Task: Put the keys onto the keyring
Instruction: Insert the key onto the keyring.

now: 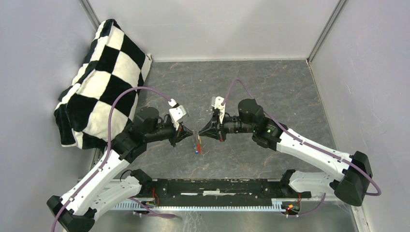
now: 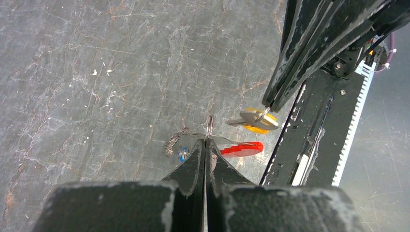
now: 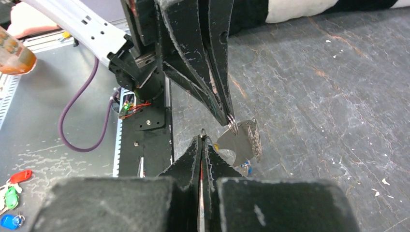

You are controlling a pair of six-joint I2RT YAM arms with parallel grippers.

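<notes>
Midair, left gripper [image 2: 207, 143] clamped shut on grey keys [image 2: 177, 142], red tag [image 2: 241, 149] dangling alongside; right gripper [image 3: 202, 140] pinched tight on yellow-capped key [image 2: 255, 121], tips near, above table [image 1: 270, 82].

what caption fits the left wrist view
Left gripper, shut, nips a thin metal loop; right gripper, shut, at the yellow-capped key beside the red tag.

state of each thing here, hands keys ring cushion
left hand, shut, pinching a thin metal loop
right hand, shut on the yellow-capped grey metal key
bright red elongated tag, hanging by the left hand
blue-capped grey metal key, dangling
black-and-white checked cushion, leaning on the left wall
</notes>
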